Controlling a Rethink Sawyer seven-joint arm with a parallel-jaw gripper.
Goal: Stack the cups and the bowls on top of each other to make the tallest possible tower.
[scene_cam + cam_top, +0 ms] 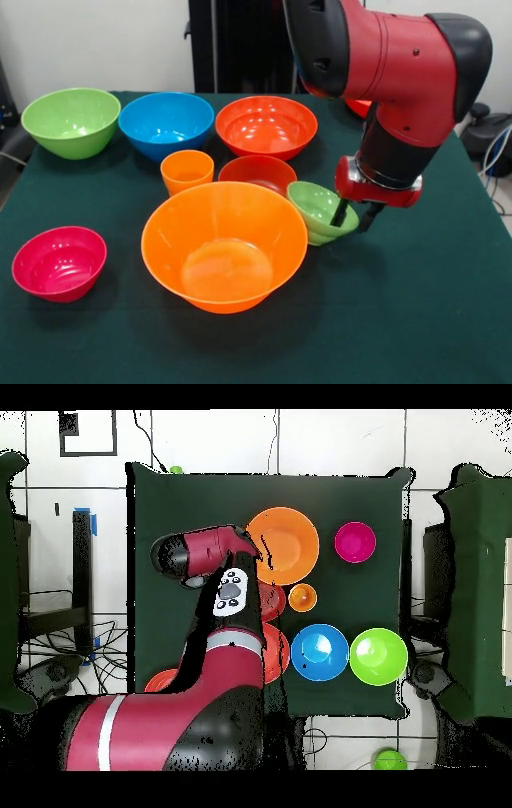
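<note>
The small green bowl (pixel 320 210) sits tilted on the worktop (pixel 416 320), leaning against the right side of the largest orange bowl (pixel 225 244), at about three o'clock from it in the front view. It looks as if two green pieces are nested there, though this is hard to tell. The fingers (pixel 354 214) are apart and straddle the small green bowl's right rim: one dark finger reaches down inside the bowl, the other hangs just outside it.

The arm (pixel 400 88) comes down from the upper right in the front view, its red wrist bent so the fingers point almost straight down.

Around the largest orange bowl: an orange cup (pixel 187 171) upright at eleven o'clock, a small red-orange bowl (pixel 258 174) at twelve, a pink bowl (pixel 59 262) well apart at nine. Farther back stand a large green bowl (pixel 71 121), a blue bowl (pixel 166 124) and a red-orange bowl (pixel 266 126) in a row.

In the overhead view the arm (pixel 205 554) hides the small green bowl and the fingers; it shows another orange piece (pixel 162 680) beside the arm's base, and the largest orange bowl (pixel 290 544), pink bowl (pixel 355 542), blue bowl (pixel 320 652) and large green bowl (pixel 379 656).
</note>
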